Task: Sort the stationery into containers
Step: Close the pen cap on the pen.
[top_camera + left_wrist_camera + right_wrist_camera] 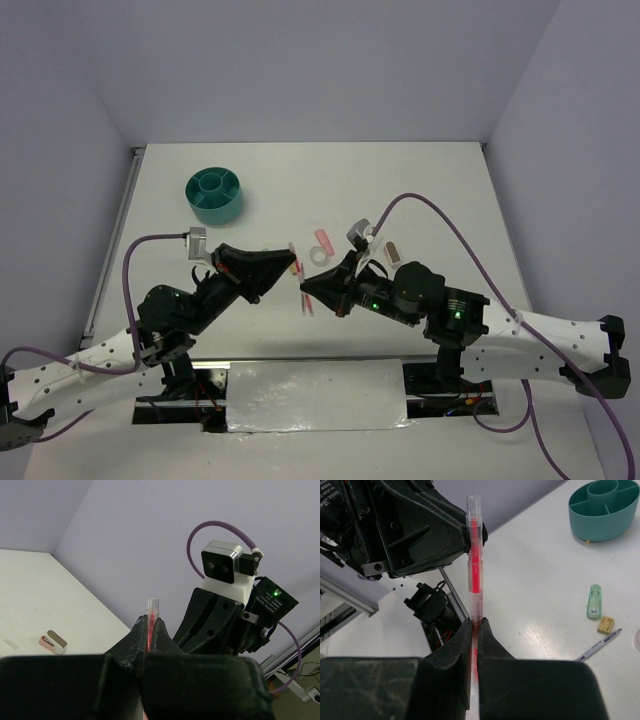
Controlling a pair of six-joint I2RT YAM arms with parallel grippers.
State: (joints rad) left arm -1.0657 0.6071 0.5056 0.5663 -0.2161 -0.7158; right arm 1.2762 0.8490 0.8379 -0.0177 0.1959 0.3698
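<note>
Only right wrist: mint-green block (594,601).

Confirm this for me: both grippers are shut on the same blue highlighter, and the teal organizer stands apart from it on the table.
One thing is wrong: the highlighter is red with a clear cap, not blue, as the right wrist view shows. The rest stands: the left gripper and the right gripper are both shut on it, and the teal organizer stands apart on the table.
</note>
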